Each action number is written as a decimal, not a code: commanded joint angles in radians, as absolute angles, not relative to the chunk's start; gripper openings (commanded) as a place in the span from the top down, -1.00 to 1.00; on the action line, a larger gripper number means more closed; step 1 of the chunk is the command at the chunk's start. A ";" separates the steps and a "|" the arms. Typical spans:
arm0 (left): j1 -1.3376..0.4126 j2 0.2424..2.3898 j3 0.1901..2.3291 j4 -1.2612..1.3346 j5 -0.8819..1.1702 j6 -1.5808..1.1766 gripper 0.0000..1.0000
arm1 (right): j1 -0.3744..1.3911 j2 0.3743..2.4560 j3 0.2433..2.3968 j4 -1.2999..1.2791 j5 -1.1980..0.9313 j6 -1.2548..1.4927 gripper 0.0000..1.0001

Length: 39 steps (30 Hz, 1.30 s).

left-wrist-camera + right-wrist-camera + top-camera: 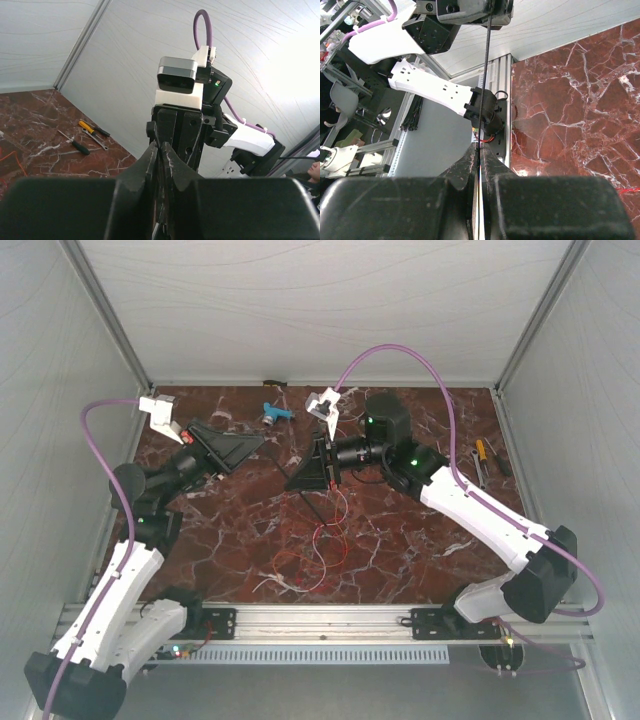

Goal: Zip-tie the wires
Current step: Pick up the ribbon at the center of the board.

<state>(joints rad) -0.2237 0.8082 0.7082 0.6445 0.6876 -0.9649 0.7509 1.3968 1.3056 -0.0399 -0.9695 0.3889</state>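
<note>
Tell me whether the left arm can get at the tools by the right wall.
Probably not: the tools lie at the far right, and the right arm stretches across between them and the left end effector.

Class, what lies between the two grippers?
A thin black zip tie stretches from right gripper to left gripper, clearest in the right wrist view.
</note>
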 commanded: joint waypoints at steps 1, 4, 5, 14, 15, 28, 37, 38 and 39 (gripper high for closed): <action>-0.227 0.802 0.758 0.664 0.678 -0.938 0.98 | 0.749 1.397 1.304 -0.015 -0.984 0.402 1.00; -0.228 0.802 0.754 0.655 0.675 -0.930 0.97 | 0.749 1.399 1.306 -0.003 -0.975 0.414 1.00; -0.228 0.803 0.752 0.653 0.676 -0.928 0.91 | 0.749 1.401 1.308 -0.001 -0.975 0.418 1.00; -0.227 0.804 0.750 0.650 0.673 -0.923 0.81 | 0.749 1.413 1.313 0.007 -0.964 0.430 1.00; -0.227 0.803 0.750 0.648 0.671 -0.922 0.82 | 0.749 1.413 1.313 0.008 -0.964 0.429 1.00; -0.228 0.814 0.758 0.670 0.622 -0.944 0.81 | 0.749 1.422 1.293 0.061 -0.945 0.471 1.00; -0.227 0.817 0.750 0.665 0.630 -0.923 1.00 | 0.747 1.422 1.295 0.034 -0.925 0.458 1.00; -0.227 0.815 0.743 0.664 0.623 -0.913 1.00 | 0.746 1.421 1.299 0.020 -0.914 0.453 0.72; -0.228 0.812 0.734 0.666 0.613 -0.904 1.00 | 0.740 1.420 1.299 0.006 -0.899 0.448 0.33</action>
<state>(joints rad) -0.2237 0.8227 0.7090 0.6205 0.6350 -0.9409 0.7509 1.4193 1.2949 0.0154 -0.9333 0.4587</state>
